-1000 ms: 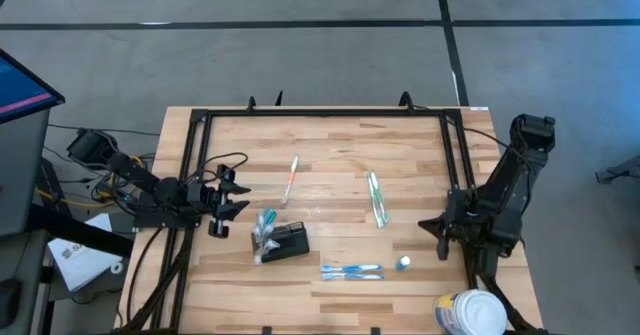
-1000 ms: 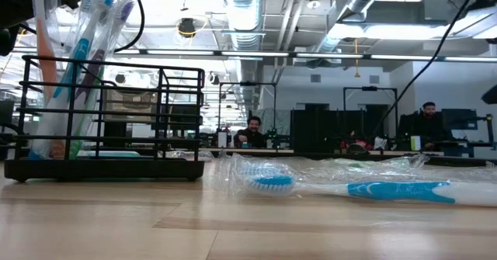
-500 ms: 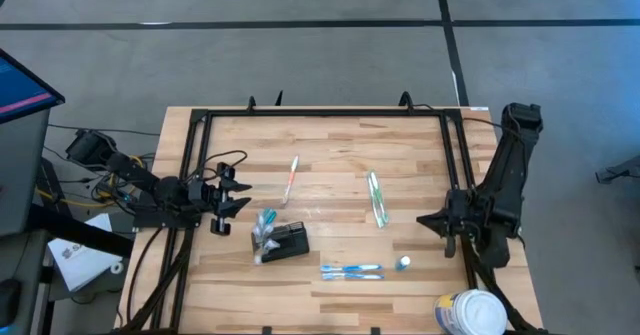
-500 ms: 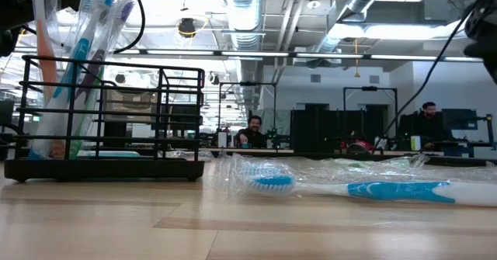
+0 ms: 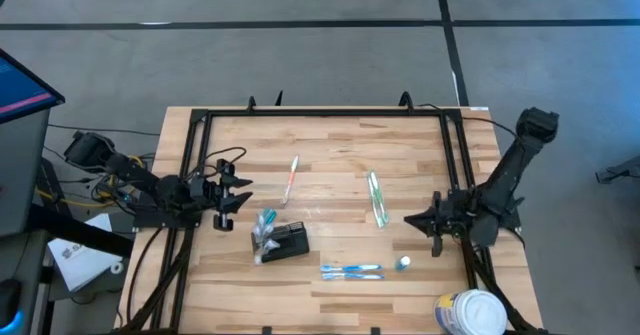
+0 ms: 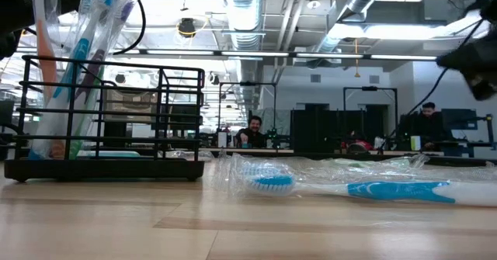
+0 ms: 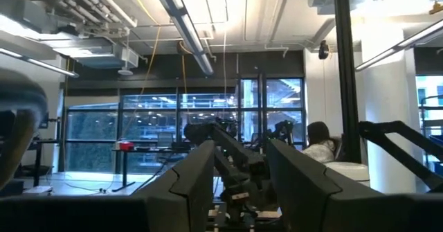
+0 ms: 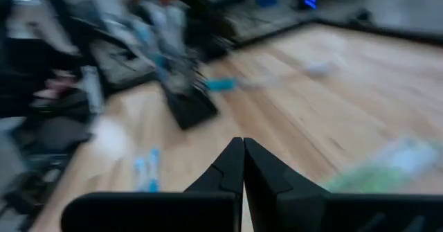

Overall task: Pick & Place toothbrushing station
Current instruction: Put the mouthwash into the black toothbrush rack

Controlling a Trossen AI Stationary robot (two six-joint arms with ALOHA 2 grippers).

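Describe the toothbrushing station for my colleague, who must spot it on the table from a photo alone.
On the wooden table, look left of centre towards the near edge, nearer the left gripper than the right gripper. The toothbrushing station is a small black box-shaped wire holder with wrapped toothbrushes standing in one end. Everything else nearby lies flat and loose; the white round tub sits at the near right corner.
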